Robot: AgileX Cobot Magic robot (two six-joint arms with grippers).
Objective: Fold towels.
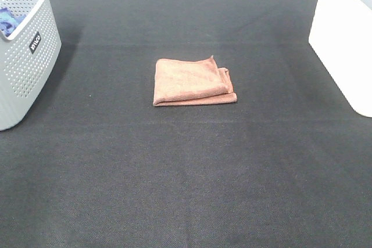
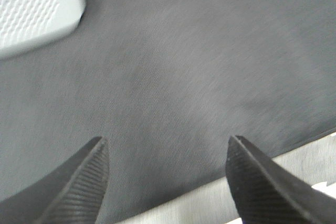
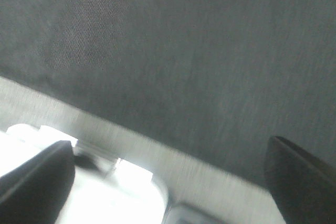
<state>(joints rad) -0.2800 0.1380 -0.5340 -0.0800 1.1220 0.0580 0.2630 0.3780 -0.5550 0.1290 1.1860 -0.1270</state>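
Note:
The salmon-orange towel [image 1: 193, 81] lies folded into a small rectangle at the middle of the black table cover [image 1: 186, 172], with a layer sticking out at its right and front edges. It shows only in the exterior high view. Neither arm shows in that view. My left gripper [image 2: 165, 156] is open and empty over bare black cloth near the cover's edge. My right gripper [image 3: 168, 166] is open and empty, also over the cover's edge. Neither gripper is near the towel.
A grey perforated basket [image 1: 23, 50] stands at the back left with a blue cloth [image 1: 9, 21] inside; its corner shows in the left wrist view [image 2: 37, 9]. A white box [image 1: 346, 39] stands at the back right.

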